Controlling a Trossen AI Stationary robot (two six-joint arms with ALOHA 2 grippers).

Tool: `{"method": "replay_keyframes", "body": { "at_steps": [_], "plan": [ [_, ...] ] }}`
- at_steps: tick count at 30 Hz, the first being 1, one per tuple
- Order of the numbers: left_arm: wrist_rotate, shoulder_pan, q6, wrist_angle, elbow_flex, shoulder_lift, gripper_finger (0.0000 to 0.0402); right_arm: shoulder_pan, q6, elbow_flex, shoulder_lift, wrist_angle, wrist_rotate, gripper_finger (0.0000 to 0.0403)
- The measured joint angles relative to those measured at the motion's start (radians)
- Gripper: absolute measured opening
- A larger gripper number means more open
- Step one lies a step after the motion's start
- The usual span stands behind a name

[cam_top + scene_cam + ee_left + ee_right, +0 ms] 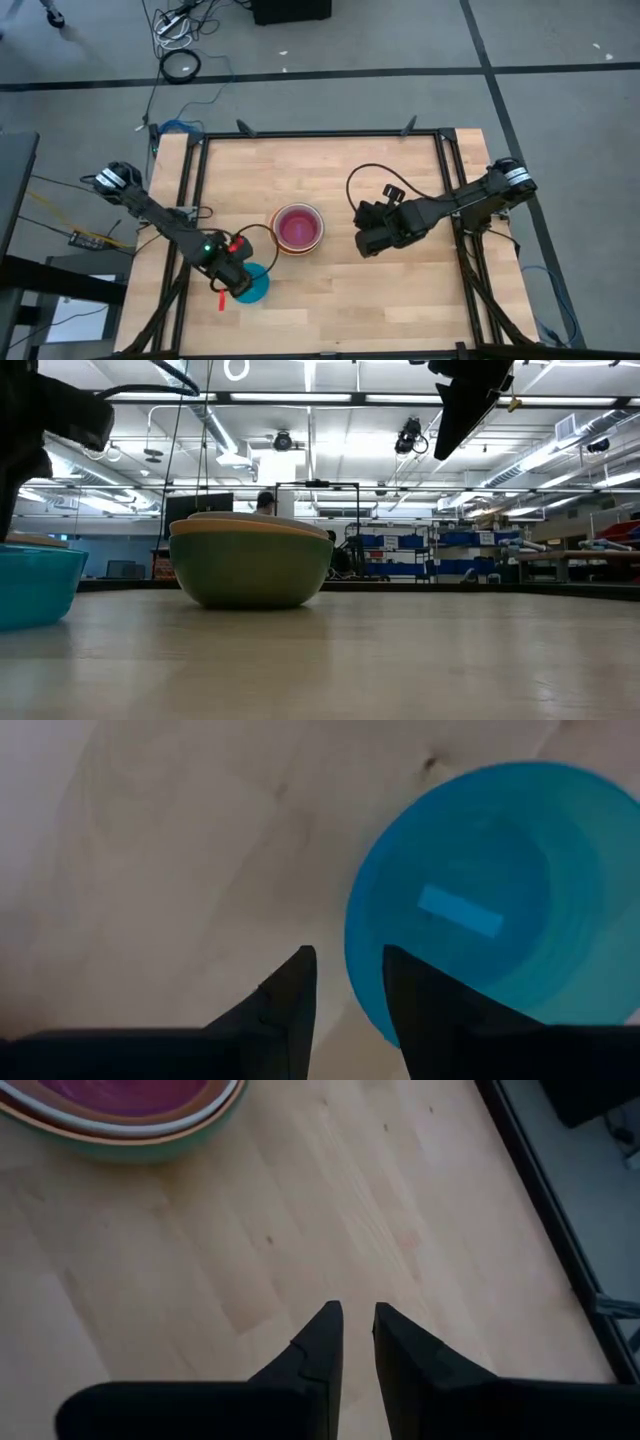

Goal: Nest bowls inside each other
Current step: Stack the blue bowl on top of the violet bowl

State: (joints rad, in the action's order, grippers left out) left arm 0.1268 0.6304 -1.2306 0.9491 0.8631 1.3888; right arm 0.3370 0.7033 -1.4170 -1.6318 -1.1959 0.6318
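Note:
A stack of nested bowls (297, 228) sits on its base at the table's middle: green outermost (250, 565), then orange and white rims, purple (120, 1095) innermost. A blue bowl (260, 290) stands alone on the table, near-left of the stack. My left gripper (238, 282) points down over the blue bowl's (500, 900) left rim. It is open, with one finger over the bowl's inside and one outside. My right gripper (368, 243) hangs above bare table to the right of the stack. Its fingers (358, 1335) are a narrow gap apart, with nothing between them. My left gripper comes from above at the blue bowl's rim (352, 982), which shows in the gap between its fingers. A strip of table shows between the outer finger (292, 995) and the rim. I cannot tell whether the inner finger (420, 1005) touches the bowl.
A black frame rail (530, 1190) runs along the table's right edge, with matching rails at the far (320, 133) and left sides. Bare wood lies near and to the right of the stack (380, 300). Cables trail off the table's left side (90, 240).

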Motion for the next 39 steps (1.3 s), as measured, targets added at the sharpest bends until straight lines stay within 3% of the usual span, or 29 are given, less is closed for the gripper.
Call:
{"method": "replay_keyframes", "body": {
  "at_steps": [12,15,18,21,25,30,34,39],
  "plan": [
    [-0.032,0.0,0.045,-0.084,0.0,0.121,0.0123,-0.006,-0.01,0.0,0.0,0.014,-0.002,0.005],
    [-0.061,-0.002,0.074,-0.094,-0.001,0.133,0.0088,-0.009,-0.023,0.0,0.0,0.021,-0.003,0.0051],
    [-0.069,-0.002,0.095,-0.102,-0.001,0.133,0.0025,-0.011,-0.026,0.0,0.0,0.025,-0.003,0.0051],
    [-0.059,-0.002,0.104,-0.116,0.0,0.114,0.001,-0.012,-0.027,0.0,0.0,0.025,-0.002,0.0051],
    [0.023,-0.008,0.105,-0.105,0.018,0.043,0.0006,-0.017,-0.034,0.0,0.0,0.028,-0.002,0.005],
    [0.221,-0.057,0.164,-0.1,0.08,-0.103,0.0004,-0.031,-0.045,0.0,0.0,0.033,-0.002,0.005],
    [0.376,-0.176,0.29,-0.125,0.113,-0.158,0.0003,-0.045,-0.062,0.0,0.0,0.053,-0.001,0.005],
    [0.378,-0.368,0.456,-0.232,0.129,-0.138,0.0003,-0.059,-0.079,0.0,0.0,0.064,-0.001,0.0048]
  ]
}}
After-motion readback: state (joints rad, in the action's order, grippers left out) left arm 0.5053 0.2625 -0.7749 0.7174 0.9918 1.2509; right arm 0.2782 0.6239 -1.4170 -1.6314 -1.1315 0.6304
